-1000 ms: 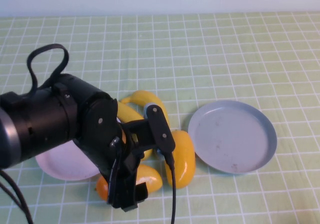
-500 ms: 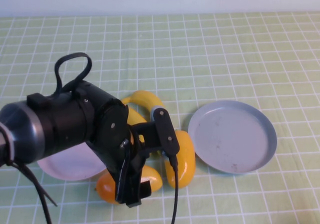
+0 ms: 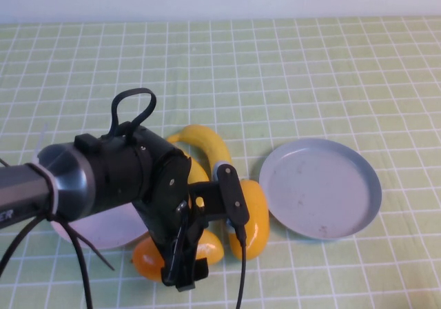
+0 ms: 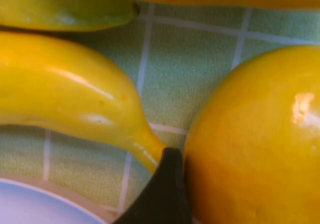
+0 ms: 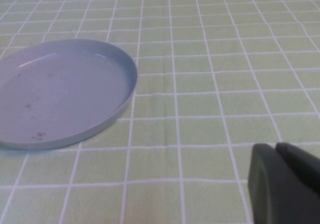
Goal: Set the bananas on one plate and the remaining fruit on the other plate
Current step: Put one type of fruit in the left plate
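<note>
Left claw (image 4: 165, 194) spread among bananas (image 3: 201, 140); right claw (image 5: 282, 184) closed above green checked cloth (image 3: 310, 67).

Glossy plastic bananas (image 3: 201, 141) and fruit (image 3: 253, 216); matt smooth plates (image 3: 320, 187), speckled; checked green cloth (image 3: 275, 74); matt black left gripper (image 3: 180, 250).

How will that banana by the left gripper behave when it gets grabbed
The banana looks glossy, so it may slip in the open left gripper. Its curve and tapered tip suggest it could pivot or swing. It lies close beside a mango, which may get nudged. The shut right gripper is parked near the grey-blue plate.
</note>
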`<state>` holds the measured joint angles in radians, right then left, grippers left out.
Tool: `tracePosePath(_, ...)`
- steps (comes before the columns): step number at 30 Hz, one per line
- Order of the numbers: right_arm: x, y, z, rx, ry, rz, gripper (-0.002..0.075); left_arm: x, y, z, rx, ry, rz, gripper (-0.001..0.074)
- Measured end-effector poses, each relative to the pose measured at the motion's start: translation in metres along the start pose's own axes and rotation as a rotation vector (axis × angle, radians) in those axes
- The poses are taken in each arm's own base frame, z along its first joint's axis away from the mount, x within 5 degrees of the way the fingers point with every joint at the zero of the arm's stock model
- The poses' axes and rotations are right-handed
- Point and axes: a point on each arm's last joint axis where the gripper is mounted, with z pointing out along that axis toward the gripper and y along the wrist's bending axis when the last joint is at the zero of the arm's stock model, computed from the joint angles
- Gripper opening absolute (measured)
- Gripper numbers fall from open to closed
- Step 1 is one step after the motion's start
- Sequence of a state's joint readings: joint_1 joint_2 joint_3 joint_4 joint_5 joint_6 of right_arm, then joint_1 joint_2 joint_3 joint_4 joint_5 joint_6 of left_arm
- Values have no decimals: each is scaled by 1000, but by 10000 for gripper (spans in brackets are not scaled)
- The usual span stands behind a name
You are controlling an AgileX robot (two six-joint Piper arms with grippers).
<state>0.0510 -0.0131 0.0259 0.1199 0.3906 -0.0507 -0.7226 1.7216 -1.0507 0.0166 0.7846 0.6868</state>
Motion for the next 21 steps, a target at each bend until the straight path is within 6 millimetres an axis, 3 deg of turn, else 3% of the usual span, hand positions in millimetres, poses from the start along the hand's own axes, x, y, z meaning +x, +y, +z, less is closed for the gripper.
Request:
tracePosePath(3, 0, 0, 0, 0, 0, 0, -15, 0, 0, 0, 0, 0, 0, 622)
tracePosePath(5, 0, 0, 0, 0, 0, 0, -15, 0, 0, 0, 0, -1, 0, 551)
tracePosePath(14, 0, 0, 0, 0, 0, 0, -15, 3, -3, -7, 18, 23, -6, 543)
tracePosePath(21, 0, 0, 0, 0, 0, 0, -15, 17, 4, -63, -118, -40, -362, 543)
